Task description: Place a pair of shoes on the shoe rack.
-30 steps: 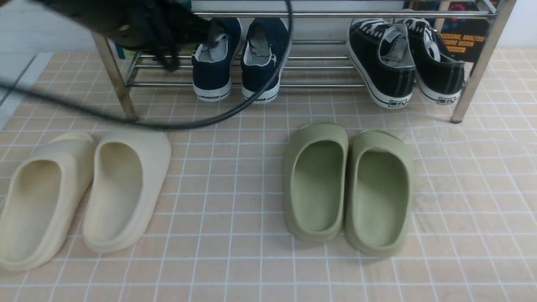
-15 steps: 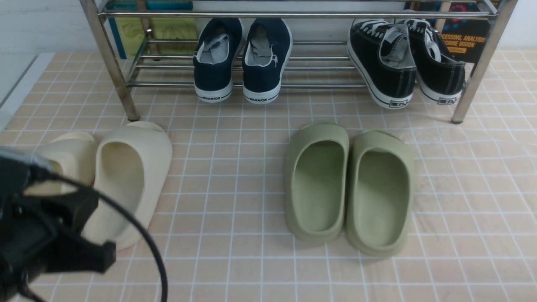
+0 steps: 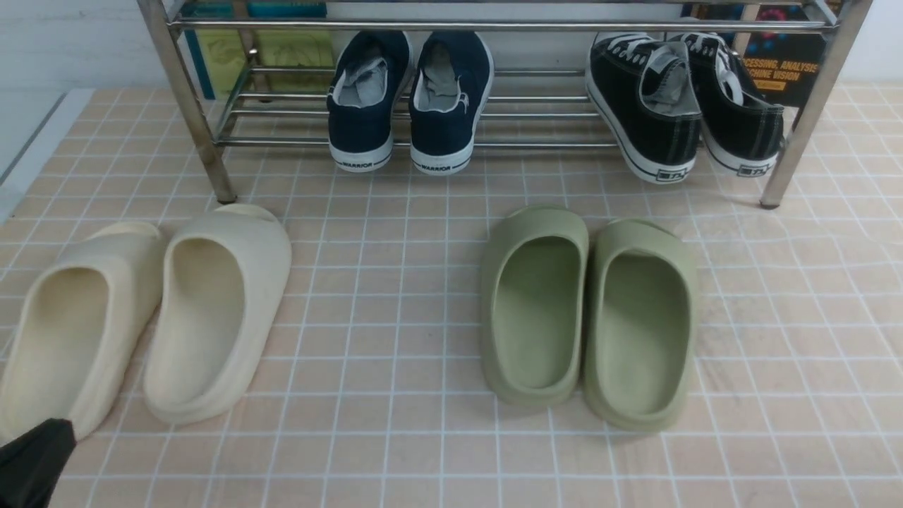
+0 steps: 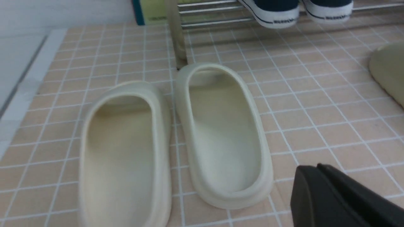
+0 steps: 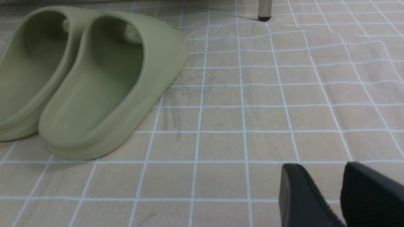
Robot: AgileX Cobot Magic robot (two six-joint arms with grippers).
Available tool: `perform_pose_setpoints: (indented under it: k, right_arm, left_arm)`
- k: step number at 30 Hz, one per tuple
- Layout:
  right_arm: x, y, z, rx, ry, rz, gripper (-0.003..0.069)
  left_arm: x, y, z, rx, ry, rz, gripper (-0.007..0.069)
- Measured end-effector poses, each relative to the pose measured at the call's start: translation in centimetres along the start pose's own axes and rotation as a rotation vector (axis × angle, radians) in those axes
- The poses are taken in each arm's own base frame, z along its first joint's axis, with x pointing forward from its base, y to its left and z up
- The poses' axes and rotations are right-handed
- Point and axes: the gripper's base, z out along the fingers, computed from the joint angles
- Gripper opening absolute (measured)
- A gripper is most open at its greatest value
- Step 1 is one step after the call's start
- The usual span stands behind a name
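The navy WARRIOR slip-ons (image 3: 409,99) are set side by side on the chrome shoe rack (image 3: 494,25); placement is judged done; the left gripper (image 4: 318,168) is closed, empty; the right gripper (image 5: 342,176) is parted, empty; only parking is called for.

Two cream foam slippers (image 4: 170,138) sit side by side on the pink tiled floor (image 4: 315,104). Up at 12 to 1 o'clock, the navy shoes' white heels (image 4: 296,12) poke off the chrome rack (image 4: 176,34). The left gripper (image 4: 318,176), jaws pressed together, sits at 5 o'clock.
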Motion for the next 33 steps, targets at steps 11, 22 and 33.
perform_pose_setpoints:
  k: [11, 22, 33]
  right_arm:
    - [0.0, 0.0, 0.0, 0.000, 0.000, 0.000, 0.0239]
    - [0.0, 0.0, 0.0, 0.000, 0.000, 0.000, 0.0239]
    - [0.0, 0.0, 0.0, 0.000, 0.000, 0.000, 0.0239]
  left_arm:
    - [4.6, 0.2, -0.2, -0.112, 0.115, -0.061, 0.0033]
    - [4.7, 0.0, -0.2, -0.093, 0.139, -0.093, 0.0036]
    - [4.7, 0.0, -0.2, -0.091, 0.139, -0.099, 0.0048]
